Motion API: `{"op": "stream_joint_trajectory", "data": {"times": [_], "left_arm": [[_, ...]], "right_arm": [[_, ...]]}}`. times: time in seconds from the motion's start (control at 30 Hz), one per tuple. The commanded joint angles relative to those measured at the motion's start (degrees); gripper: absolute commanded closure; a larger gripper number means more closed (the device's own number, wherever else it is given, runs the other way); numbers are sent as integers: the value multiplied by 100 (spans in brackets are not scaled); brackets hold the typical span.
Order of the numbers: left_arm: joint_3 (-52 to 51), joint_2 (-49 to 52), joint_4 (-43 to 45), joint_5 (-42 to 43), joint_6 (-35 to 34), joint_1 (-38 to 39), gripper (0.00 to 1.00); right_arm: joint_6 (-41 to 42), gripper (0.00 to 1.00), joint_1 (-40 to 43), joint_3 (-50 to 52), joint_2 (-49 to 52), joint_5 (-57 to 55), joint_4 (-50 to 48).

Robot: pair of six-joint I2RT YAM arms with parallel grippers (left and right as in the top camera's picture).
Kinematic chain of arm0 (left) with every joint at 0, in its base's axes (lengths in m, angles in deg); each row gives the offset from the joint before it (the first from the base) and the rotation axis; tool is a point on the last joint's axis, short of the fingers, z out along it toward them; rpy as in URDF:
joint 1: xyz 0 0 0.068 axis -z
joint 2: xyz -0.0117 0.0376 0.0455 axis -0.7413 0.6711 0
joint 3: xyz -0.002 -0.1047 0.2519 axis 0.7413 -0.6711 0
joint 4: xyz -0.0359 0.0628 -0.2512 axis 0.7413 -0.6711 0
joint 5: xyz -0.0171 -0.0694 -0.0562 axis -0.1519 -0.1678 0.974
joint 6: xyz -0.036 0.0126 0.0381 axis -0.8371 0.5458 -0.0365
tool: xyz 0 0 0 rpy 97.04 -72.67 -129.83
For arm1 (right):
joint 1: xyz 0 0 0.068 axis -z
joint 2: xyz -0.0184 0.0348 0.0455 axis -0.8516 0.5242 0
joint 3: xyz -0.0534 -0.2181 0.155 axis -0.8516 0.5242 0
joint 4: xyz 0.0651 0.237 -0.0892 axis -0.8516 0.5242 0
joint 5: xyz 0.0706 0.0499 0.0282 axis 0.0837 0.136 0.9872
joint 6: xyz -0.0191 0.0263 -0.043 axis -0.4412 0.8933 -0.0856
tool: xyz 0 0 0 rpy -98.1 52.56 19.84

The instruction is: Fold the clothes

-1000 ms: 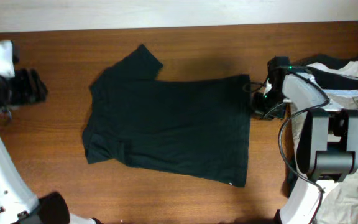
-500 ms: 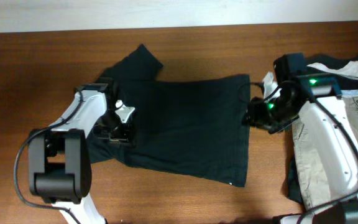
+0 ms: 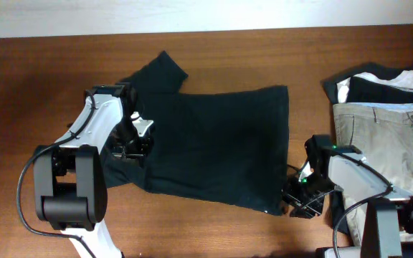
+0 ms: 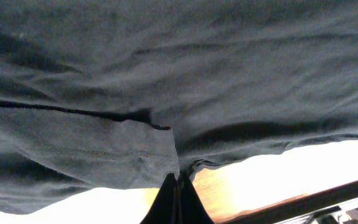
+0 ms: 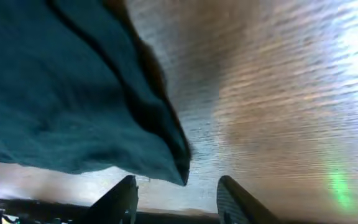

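**Overhead.** The T-shirt (image 3: 214, 140) is lying spread on the table (image 3: 34, 93). The left gripper (image 3: 130, 149) is being pressed down onto the shirt's sleeve-side edge. Its arm is arched over and the wrist is pitched steeply down. The right gripper (image 3: 297, 201) is being held low, with the shirt's hem corner just ahead of its fingers. The khaki trousers (image 3: 386, 136) are lying close beside it.

**Left wrist.** The fingers (image 4: 176, 198) are closed tight. Cloth is puckering at their tips, so a pinch of the shirt is judged likely.

**Right wrist.** The fingers (image 5: 124, 196) are standing apart. The hem corner is lying between them, just ahead of the tips, ungripped.

**Step in hand (judged).** Both ends are being secured for a fold. The corner should be taken deep between the right fingers before closing, and both layers should be caught.
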Motion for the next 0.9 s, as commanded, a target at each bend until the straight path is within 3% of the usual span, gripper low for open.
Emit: {"op": "stream_joint_trajectory", "data": {"times": [0.0, 0.07, 0.17, 0.27, 0.37, 0.43, 0.6, 0.63, 0.67, 0.7, 0.87], "left_arm": [[83, -256, -2, -17, -35, 2, 97], [83, -273, -42, -17, -35, 2, 76], [83, -273, -46, -17, -35, -2, 75], [83, -273, -37, -20, -35, -4, 75], [35, -271, 59, -22, -33, -2, 60], [-286, -271, 385, -42, -35, -2, 53], [-1226, -271, 1425, -323, -162, -2, 50], [-1296, -271, 1523, -326, -162, -2, 55], [-1300, -271, 1530, -321, -164, -2, 92], [-1252, -271, 1410, -319, -166, -2, 100], [-79, -273, 127, -472, -208, -2, 100]], "right_arm": [[428, 54, -195, 455, -13, 188, -614], [662, 60, -367, 544, -13, 186, -870], [671, 94, -398, 505, -15, 227, -944], [337, 96, -398, -90, -26, -37, -199], [39, 96, -398, -1069, -26, -507, 575], [26, 96, -398, -1196, -26, -507, 616], [24, 96, -398, -1193, -26, -507, 549], [24, 96, -398, -1193, -26, -509, 546], [24, 96, -398, -1193, -26, -509, 544], [26, 96, -398, -1193, -26, -511, 531], [33, 96, -391, -1193, -26, -798, 466]]}}
